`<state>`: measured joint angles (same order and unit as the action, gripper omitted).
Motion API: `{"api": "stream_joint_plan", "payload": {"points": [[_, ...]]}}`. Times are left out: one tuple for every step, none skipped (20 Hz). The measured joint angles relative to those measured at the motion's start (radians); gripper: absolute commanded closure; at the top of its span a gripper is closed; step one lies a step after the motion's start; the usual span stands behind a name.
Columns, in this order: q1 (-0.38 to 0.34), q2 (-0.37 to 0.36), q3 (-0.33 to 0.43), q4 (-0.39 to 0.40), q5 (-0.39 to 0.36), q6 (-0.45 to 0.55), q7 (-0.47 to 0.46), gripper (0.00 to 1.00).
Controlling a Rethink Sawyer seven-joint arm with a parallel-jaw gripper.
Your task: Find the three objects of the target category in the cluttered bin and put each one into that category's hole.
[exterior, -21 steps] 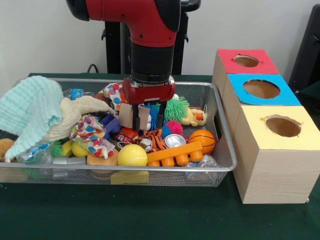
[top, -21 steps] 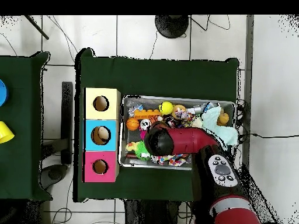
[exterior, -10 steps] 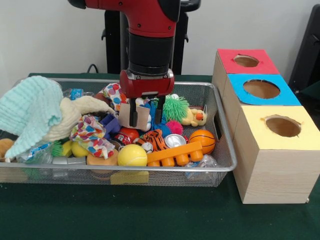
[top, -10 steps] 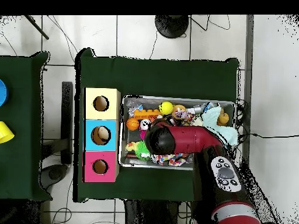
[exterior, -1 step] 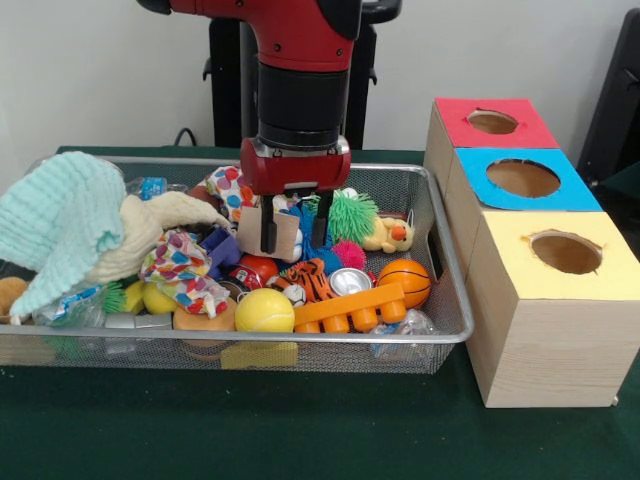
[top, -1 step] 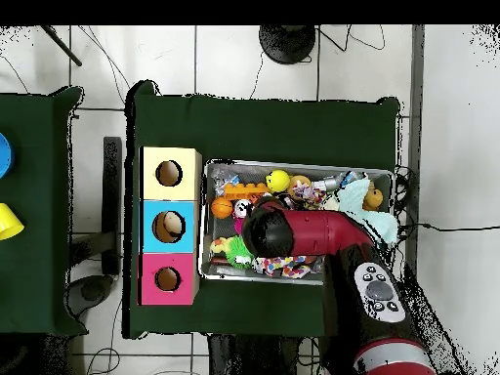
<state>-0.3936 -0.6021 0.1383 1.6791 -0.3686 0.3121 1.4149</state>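
My gripper (exterior, -1 step: 293, 243) hangs over the middle of the wire bin (exterior, -1 step: 440, 235), just above the pile of toys. A beige block-like piece (exterior, -1 step: 284, 228) with something blue beside it sits right at the gripper's tips; it is not held. Around it lie a green spiky ball (exterior, -1 step: 352, 215), a pink spiky ball (exterior, -1 step: 349, 254), a small duck toy (exterior, -1 step: 390, 235), an orange basketball (exterior, -1 step: 404, 280), a yellow ball (exterior, -1 step: 264, 311) and a tiger-striped toy (exterior, -1 step: 312, 280). In the overhead view the arm (top, -1 step: 293, 234) hides the gripper.
Three wooden boxes with round holes stand beside the bin: yellow (exterior, -1 step: 565, 252), blue (exterior, -1 step: 522, 178), red (exterior, -1 step: 492, 121). A mint knitted cloth (exterior, -1 step: 60, 225) and a cream cloth (exterior, -1 step: 165, 215) heap up at the bin's other end. An orange toy bar (exterior, -1 step: 350, 307) lies at the front.
The gripper has risen a little out of the pile, and the beige piece at its tips stayed where it was. Since half a second ago, almost nothing has moved.
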Motion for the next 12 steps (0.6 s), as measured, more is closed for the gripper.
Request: {"api": "stream_joint_plan", "payload": {"points": [[0.001, 0.000, -0.001, 0.000, 0.002, 0.000, 0.000, 0.00], [0.003, 0.001, -0.006, 0.000, 0.008, 0.000, 0.000, 0.00], [0.004, 0.002, -0.008, 0.000, 0.009, 0.000, 0.000, 0.00], [0.006, 0.002, -0.011, 0.000, 0.012, 0.000, 0.000, 0.00], [0.008, 0.003, -0.015, 0.000, 0.015, 0.000, 0.000, 0.00], [0.009, 0.003, -0.018, 0.000, 0.017, 0.000, 0.000, 0.00], [0.011, 0.003, -0.021, 0.000, 0.018, 0.000, 0.000, 0.00], [0.017, 0.004, -0.033, 0.000, 0.021, 0.000, 0.000, 0.00], [0.019, 0.004, -0.038, 0.000, 0.022, 0.000, 0.000, 0.00], [0.022, 0.004, -0.042, 0.000, 0.022, 0.000, 0.000, 0.00], [0.025, 0.005, -0.046, 0.000, 0.023, 0.000, 0.000, 0.00], [0.032, 0.007, -0.056, 0.000, 0.027, 0.000, 0.000, 0.00]]}}
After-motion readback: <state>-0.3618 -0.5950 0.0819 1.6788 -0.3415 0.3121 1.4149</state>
